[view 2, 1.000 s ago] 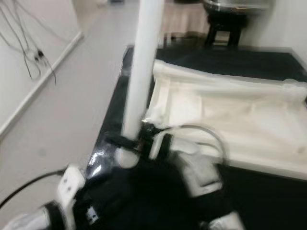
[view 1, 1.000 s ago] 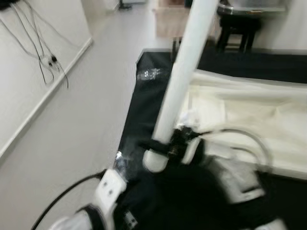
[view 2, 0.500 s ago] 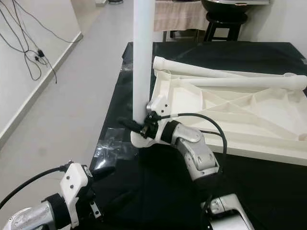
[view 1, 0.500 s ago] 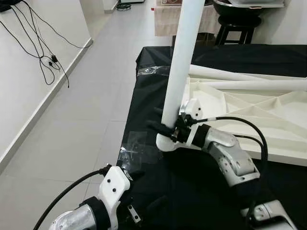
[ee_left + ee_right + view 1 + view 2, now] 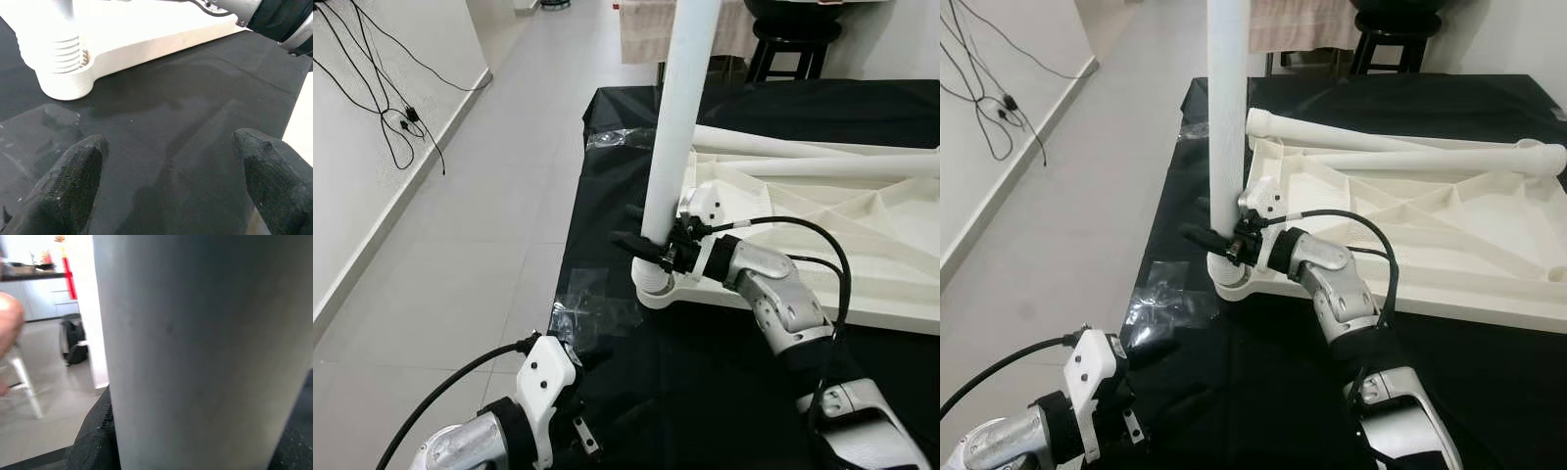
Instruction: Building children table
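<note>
A white children's table top [image 5: 822, 225] lies upside down on a black cloth [image 5: 705, 382]. One white leg [image 5: 680, 117] stands upright in the threaded corner socket [image 5: 656, 289] nearest me. My right gripper [image 5: 649, 245] is shut on this leg just above the socket, and in the right wrist view the leg [image 5: 195, 352] sits between black fingers [image 5: 93, 435]. Two more legs [image 5: 1332, 137] [image 5: 1430, 159] lie across the table top. My left gripper [image 5: 166, 166] hovers open, low over the cloth, facing the socket [image 5: 63, 73], with nothing between its fingers [image 5: 73, 181].
Clear tape [image 5: 597, 308] holds the cloth down near its left edge. Grey tile floor [image 5: 460, 225] runs along the left, with cables [image 5: 391, 108] hanging on the wall. A black stool [image 5: 793, 49] stands behind the work surface.
The head views were blurred a second ago and are now steady, shifted a little. My right gripper still holds the upright leg at the corner socket. The left arm stays low.
</note>
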Available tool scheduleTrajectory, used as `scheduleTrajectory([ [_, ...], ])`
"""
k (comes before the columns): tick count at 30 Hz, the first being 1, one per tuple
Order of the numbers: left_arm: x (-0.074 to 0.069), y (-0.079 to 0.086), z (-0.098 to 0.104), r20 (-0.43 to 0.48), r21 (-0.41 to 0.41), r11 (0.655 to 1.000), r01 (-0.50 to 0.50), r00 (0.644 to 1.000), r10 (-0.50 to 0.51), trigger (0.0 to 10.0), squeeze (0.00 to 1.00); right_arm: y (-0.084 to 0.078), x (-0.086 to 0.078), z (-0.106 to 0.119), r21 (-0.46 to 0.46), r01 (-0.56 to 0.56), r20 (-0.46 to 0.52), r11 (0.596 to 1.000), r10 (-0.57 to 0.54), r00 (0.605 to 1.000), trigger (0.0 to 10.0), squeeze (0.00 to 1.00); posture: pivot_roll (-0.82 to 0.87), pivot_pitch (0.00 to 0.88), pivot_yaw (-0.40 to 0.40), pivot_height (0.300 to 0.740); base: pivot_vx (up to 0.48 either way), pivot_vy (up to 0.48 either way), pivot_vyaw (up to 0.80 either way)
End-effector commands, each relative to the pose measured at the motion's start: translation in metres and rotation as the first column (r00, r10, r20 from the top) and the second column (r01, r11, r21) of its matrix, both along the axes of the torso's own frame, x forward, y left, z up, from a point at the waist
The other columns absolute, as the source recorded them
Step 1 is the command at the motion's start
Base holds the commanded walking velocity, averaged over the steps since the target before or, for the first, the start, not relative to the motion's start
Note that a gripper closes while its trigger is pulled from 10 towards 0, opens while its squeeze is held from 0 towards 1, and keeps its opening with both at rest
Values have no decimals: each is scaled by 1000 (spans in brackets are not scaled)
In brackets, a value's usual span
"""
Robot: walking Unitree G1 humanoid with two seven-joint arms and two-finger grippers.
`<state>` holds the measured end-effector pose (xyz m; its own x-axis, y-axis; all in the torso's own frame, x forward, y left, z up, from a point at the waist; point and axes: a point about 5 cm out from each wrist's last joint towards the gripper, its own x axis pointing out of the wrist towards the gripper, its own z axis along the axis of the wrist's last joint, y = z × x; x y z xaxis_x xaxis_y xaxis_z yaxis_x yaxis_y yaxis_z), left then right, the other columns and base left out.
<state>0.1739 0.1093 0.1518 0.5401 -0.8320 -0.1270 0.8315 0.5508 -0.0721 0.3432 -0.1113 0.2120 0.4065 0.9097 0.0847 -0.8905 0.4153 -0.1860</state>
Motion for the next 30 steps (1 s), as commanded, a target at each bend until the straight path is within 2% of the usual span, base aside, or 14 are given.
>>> scheduleTrajectory([
  [1,-3,0,0,-8,0,1000,5,1000,-5,10000,0,1,-1,-8,-13,-30,-43,999,29,999,10000,0,51,231,-2,740,0,0,0],
  [3,-4,0,1,-8,-1,1000,6,1000,-6,10000,0,1,-3,-9,-15,-57,-49,998,57,997,10000,0,51,233,-2,740,0,0,0],
  [4,-6,1,1,-16,-8,1000,7,1000,-7,10000,0,1,-7,-10,-34,-126,-61,991,124,990,10000,0,56,248,2,740,0,0,0],
  [7,-8,1,2,-24,-13,1000,11,1000,-11,10000,0,1,-8,-12,-47,-153,-65,987,150,987,10000,0,60,255,6,740,0,0,0],
  [10,-12,2,3,-42,-24,1000,20,999,-21,10000,0,2,-4,-11,-55,-161,-61,985,157,986,10000,0,64,270,11,740,0,0,0],
  [13,-19,2,4,-63,-38,999,24,998,-26,10000,0,3,1,-6,-13,-165,-63,986,164,984,10000,0,73,293,20,740,0,0,0],
  [18,-21,2,5,-68,-41,999,26,997,-29,10000,0,2,2,-5,-2,-169,-69,986,168,983,10000,0,77,302,20,740,0,0,0],
  [20,-30,2,8,-91,-62,997,35,995,-41,10000,0,-4,1,-6,-13,-210,-93,978,208,974,10000,0,79,327,31,740,0,0,0],
  [27,-35,2,10,-113,-74,996,45,992,-53,10000,0,-10,-4,-1,-28,-296,-106,955,292,951,10000,0,77,337,45,740,0,0,0],
  [28,-37,2,10,-123,-79,996,51,991,-61,10000,0,-14,-8,-1,-49,-341,-116,939,334,936,10000,0,73,337,46,740,0,0,0],
  [30,-38,2,11,-127,-82,995,54,990,-64,10000,0,-16,-10,-1,-58,-357,-121,932,348,929,10000,0,72,337,47,740,0,0,0],
])
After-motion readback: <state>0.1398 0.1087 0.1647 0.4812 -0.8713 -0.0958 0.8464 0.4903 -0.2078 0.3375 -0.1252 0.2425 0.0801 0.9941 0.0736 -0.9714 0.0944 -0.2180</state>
